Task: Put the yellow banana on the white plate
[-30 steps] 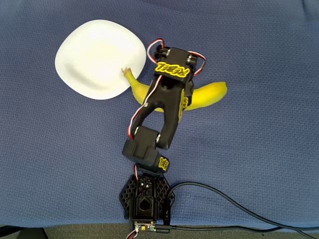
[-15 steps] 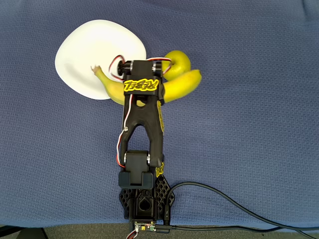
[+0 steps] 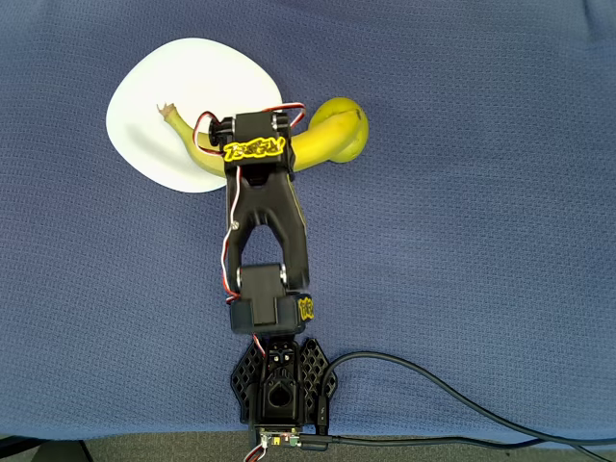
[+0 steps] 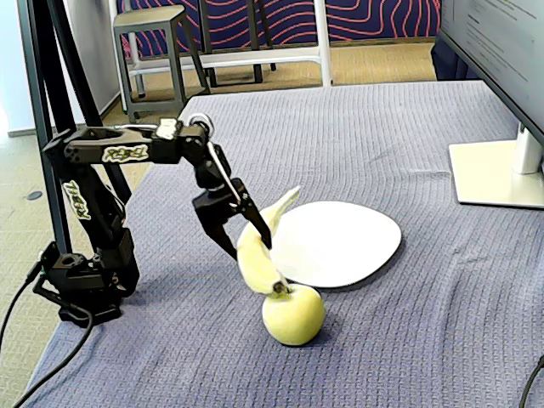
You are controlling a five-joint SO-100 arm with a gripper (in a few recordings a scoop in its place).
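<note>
Count: one yellow banana, one white plate, one apple, one arm, all on a blue woven cloth (image 4: 408, 153) over the worktop. Landmark is the white plate (image 4: 357, 246). Nearest the fixed-view camera, in front of the plate's near rim, sits the yellow-green apple (image 4: 293, 314). In the overhead view the apple (image 3: 348, 122) lies just off the plate's (image 3: 183, 77) right side. Just behind the apple, the yellow banana (image 4: 259, 246) is lifted and tilted: its lower end touches the apple's top, its stem end points up over the plate's left rim. From overhead the banana (image 3: 318, 142) spans from the apple across the plate's lower right edge, stem tip above the plate's dished centre; whether any part rests on the plate cannot be told. The hand (image 4: 242, 234) is clenched on the banana about mid-length, the two fingers either side of it; from overhead the hand (image 3: 252, 144) sits over the plate's lower right rim. Arm base (image 4: 81, 285) stands well left of the plate. Farther back, right of the plate, a monitor foot (image 4: 497, 174).
</note>
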